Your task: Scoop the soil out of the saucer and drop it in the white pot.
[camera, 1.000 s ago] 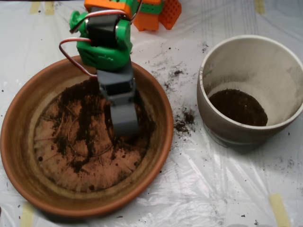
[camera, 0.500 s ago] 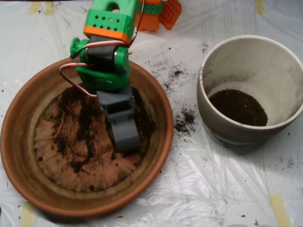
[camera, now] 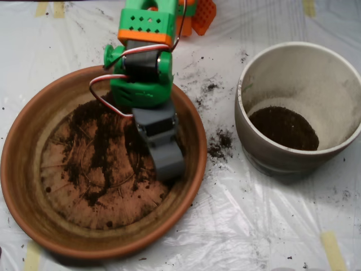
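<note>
The terracotta saucer lies at the left. Dark soil is smeared in patches and streaks over its ridged base, thickest toward the back. My grey scoop hangs over the right inner side of the saucer, below the green arm. Its two halves look closed into one block, and whatever is inside is hidden. The white pot stands at the right, apart from the saucer, with a round layer of soil in its bottom.
Spilled soil crumbs lie on the plastic sheet between saucer and pot, with more farther back. The arm's orange base parts sit at the top edge. Tape strips hold the sheet down.
The arm has swung right and come nearer the camera. The scoop moved from the saucer's middle soil patch to its right side.
</note>
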Motion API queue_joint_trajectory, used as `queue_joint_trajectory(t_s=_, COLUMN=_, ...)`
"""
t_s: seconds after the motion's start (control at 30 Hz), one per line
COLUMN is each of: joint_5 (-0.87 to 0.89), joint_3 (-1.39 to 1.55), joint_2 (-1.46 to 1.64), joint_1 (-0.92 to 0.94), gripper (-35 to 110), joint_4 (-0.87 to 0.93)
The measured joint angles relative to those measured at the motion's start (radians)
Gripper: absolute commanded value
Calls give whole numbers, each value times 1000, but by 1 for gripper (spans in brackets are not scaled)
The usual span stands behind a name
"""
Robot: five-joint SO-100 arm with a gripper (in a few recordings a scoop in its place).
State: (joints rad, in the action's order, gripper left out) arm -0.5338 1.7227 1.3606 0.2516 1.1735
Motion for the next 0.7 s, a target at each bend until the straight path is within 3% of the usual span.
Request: queue_joint_trajectory(t_s=0.7, joint_5=-365, joint_3=184, joint_2=147, joint_1=55, gripper=28, joint_4=-44)
